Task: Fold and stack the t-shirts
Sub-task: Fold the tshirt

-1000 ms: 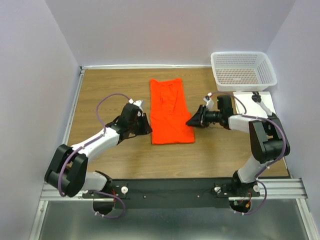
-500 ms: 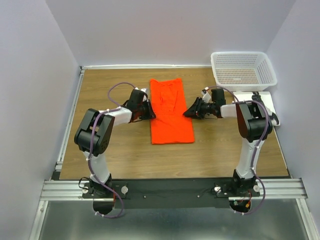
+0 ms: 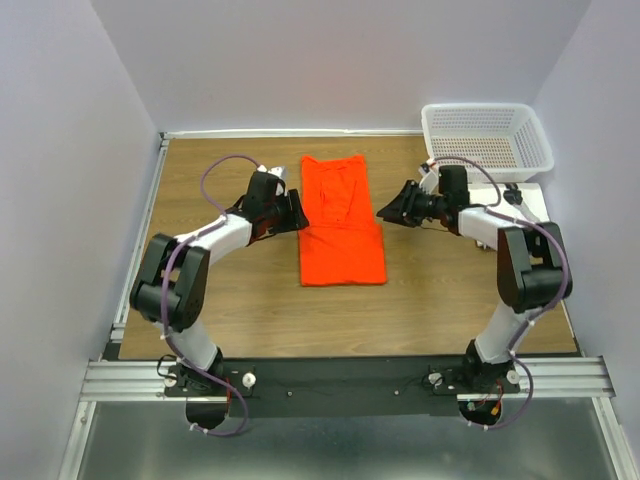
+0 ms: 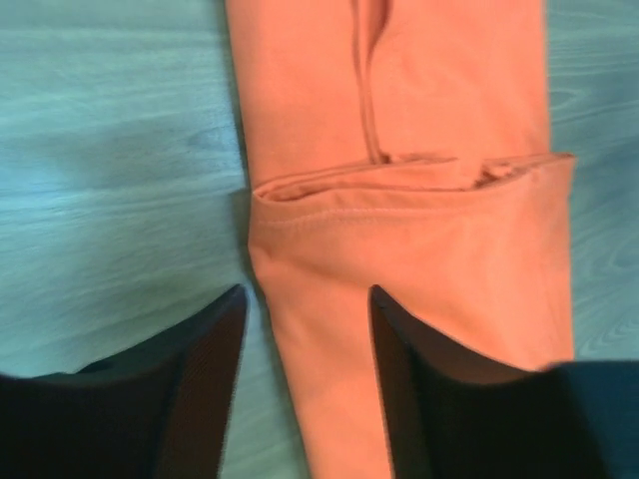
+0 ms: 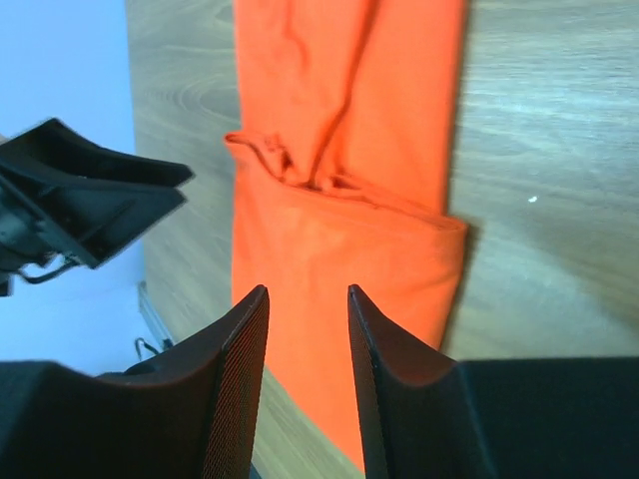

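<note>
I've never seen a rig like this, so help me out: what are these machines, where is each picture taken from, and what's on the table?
These are two robot arms bolted to the near edge of a wooden table. The wide picture looks down from above. The two close-ups come from cameras on the wrists, so the dark shapes at the bottom are each arm's own fingers. A folded orange-red t-shirt lies between the arms. The left gripper and right gripper are both open, holding nothing. A white basket and a white board sit on the right side.
</note>
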You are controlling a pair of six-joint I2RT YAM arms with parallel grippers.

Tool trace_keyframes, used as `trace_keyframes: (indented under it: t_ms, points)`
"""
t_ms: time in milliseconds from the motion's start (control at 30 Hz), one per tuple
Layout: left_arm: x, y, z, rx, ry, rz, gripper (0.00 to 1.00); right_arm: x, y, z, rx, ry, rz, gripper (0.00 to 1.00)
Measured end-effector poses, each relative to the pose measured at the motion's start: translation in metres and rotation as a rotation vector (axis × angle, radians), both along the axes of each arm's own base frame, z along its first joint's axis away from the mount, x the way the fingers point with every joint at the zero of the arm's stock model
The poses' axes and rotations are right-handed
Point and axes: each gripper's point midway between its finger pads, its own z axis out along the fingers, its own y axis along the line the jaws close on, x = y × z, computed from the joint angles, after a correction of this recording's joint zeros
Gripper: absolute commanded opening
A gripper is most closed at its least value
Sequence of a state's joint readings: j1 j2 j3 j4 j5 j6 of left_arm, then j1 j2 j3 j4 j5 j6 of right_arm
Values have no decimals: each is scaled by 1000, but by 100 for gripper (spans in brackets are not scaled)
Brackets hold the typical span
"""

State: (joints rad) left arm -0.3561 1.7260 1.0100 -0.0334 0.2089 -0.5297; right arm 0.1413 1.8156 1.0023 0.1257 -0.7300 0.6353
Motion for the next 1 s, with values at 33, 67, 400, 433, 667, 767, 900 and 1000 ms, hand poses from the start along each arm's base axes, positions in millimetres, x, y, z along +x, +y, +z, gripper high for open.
trace_keyframes:
  t_ms: [33, 67, 400, 433, 667, 767, 900, 1000]
  points:
    - [-1, 3, 11, 6, -26, 4, 70, -2, -1, 9, -21, -26, 1, 47]
    - [-4, 7, 24, 11, -54, 8, 72, -5, -2, 14, -42, -36, -2, 48]
    - [-59, 38, 59, 140, -139, 74, 76, -97, 13, -12, -432, 60, 42, 56]
    - [-63, 40, 56, 151, -130, 77, 77, -103, 11, -16, -460, 75, 42, 56]
    - [-105, 38, 26, 233, -25, 51, 77, -137, -5, -42, -629, 170, 29, 56]
    - [-113, 32, 23, 238, -13, 34, 76, -141, -4, -46, -655, 178, 27, 55]
    - [-119, 23, 20, 245, -8, 13, 75, -146, -1, -55, -692, 196, 39, 52]
    - [-124, 17, 15, 252, 8, -2, 75, -149, 0, -66, -732, 213, 44, 49]
